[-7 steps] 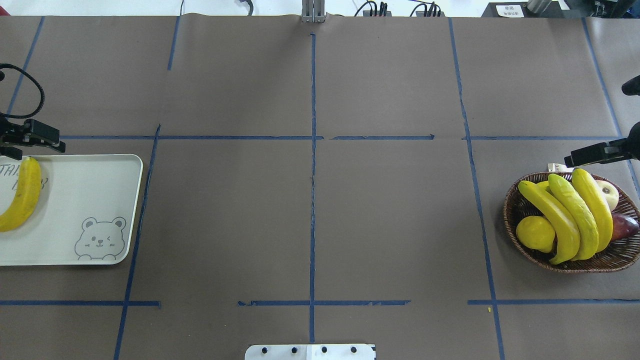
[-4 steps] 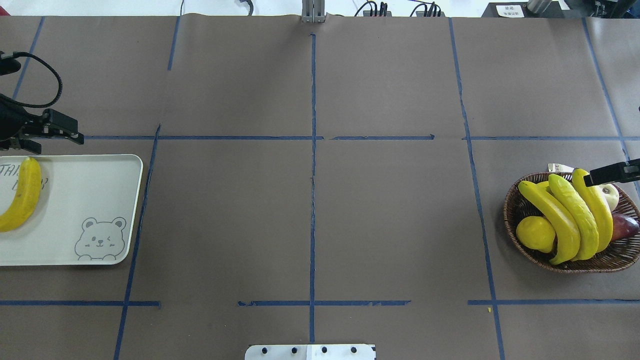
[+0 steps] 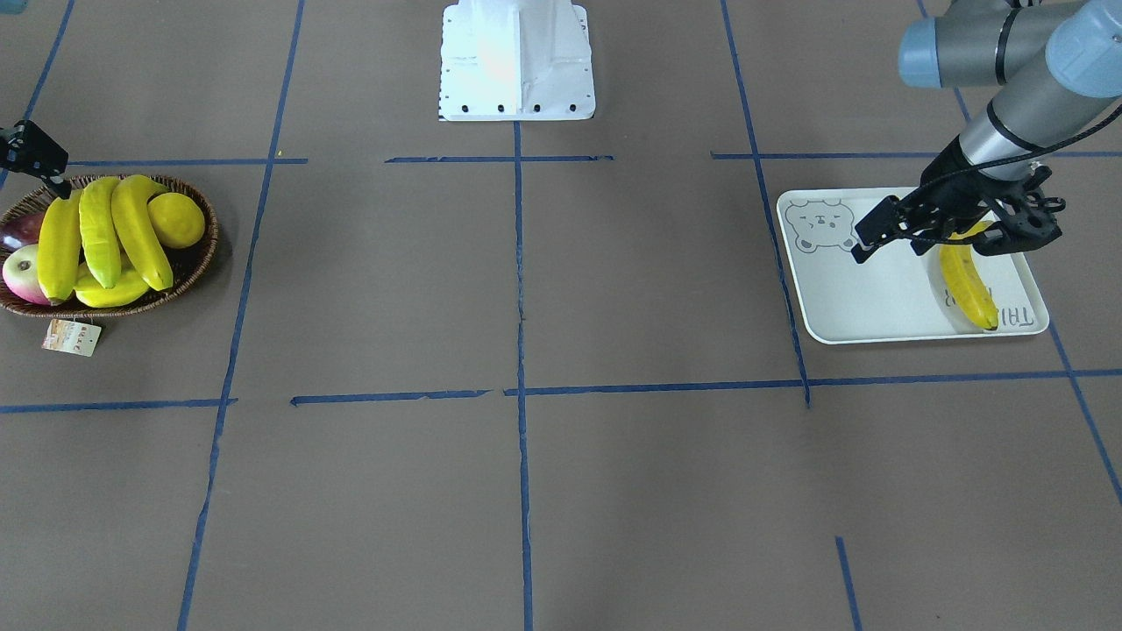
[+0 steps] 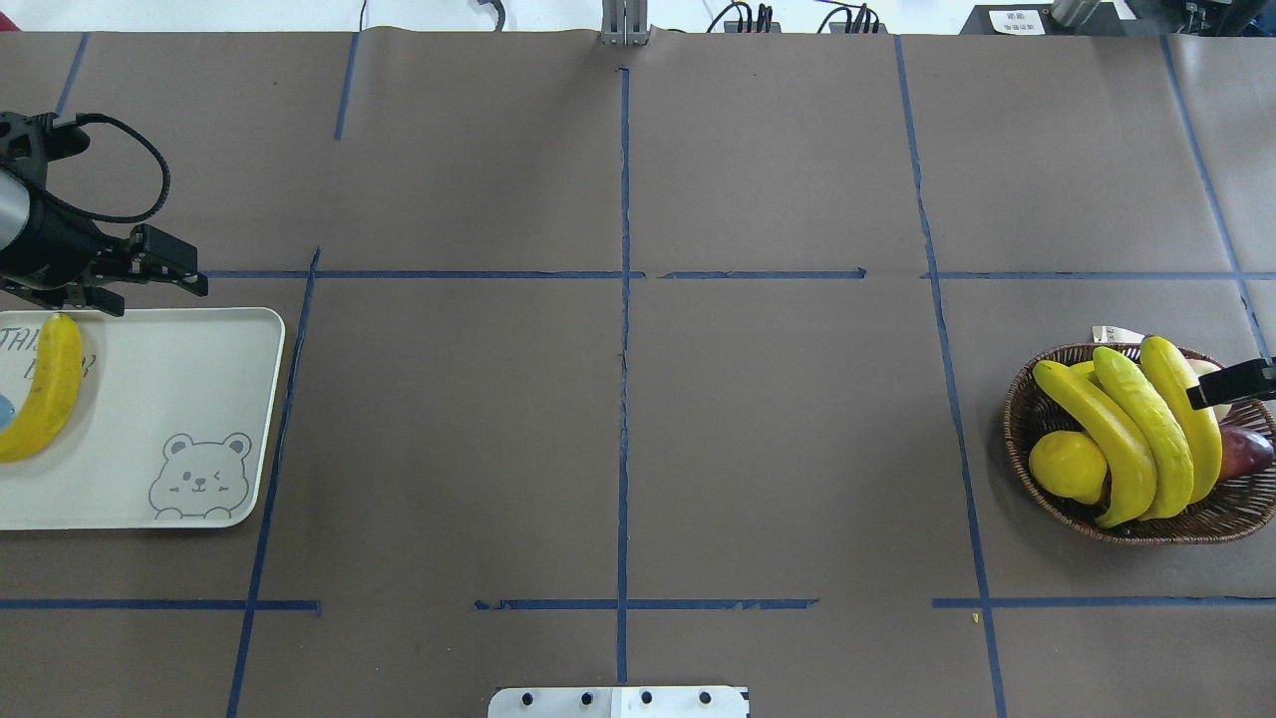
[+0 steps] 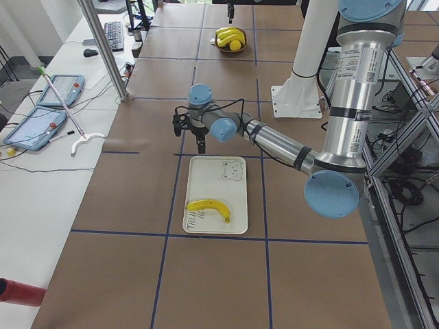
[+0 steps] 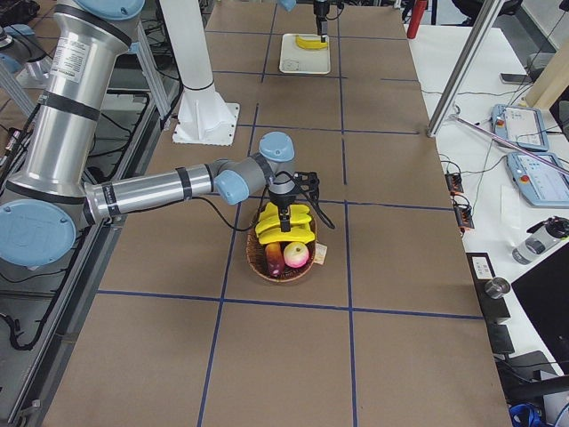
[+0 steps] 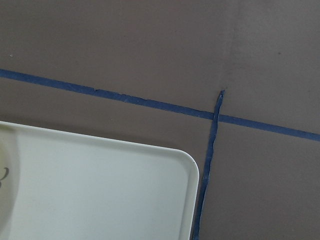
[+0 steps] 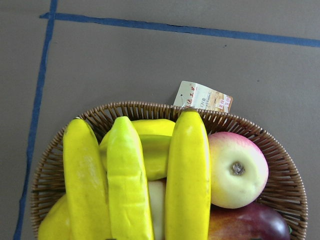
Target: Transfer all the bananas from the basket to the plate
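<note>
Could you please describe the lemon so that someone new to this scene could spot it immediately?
At the far right of the overhead view sits a brown woven basket. On its left side, beside three long bananas, lies the lemon: the only round yellow fruit, whereas its yellow neighbours are long and curved.

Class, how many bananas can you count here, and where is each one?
4. Three lie side by side in the basket: the first banana, second banana, third banana. The fourth banana lies on the plate. More may be hidden underneath.

silver arms, blue joint caps
</note>
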{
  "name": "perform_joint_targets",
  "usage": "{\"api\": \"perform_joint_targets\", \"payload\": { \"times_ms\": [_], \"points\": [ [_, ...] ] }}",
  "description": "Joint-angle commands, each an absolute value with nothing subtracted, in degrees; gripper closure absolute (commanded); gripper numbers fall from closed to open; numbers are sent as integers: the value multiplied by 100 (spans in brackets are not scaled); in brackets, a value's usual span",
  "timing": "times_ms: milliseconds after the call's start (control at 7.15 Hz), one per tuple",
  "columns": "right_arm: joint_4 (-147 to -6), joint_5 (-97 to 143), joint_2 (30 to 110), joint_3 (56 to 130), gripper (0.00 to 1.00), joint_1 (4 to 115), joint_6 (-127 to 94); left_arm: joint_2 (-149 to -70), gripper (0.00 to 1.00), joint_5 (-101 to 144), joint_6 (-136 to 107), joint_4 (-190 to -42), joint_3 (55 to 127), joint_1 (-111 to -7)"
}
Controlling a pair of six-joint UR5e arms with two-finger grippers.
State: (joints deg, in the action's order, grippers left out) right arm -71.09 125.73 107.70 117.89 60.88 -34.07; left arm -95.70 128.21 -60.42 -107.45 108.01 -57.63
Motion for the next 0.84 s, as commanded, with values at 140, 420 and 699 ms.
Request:
{"api": "perform_joint_targets", "payload": {
  "times_ms": [140,420,699],
  "points": [
    [-7084,12997,10793,11357,22,6082,-3166,-9685,1,12814,-6204,-10749,10811,-5739],
    [-7031,13192,10776,11189,26,6082,-3094,-9729,1,12806,-6231,-10749,10811,-5687],
    [-7031,13280,10775,11171,32,6082,-3050,-9729,1,12806,-6231,-10749,10811,-5678]
  ]
}}
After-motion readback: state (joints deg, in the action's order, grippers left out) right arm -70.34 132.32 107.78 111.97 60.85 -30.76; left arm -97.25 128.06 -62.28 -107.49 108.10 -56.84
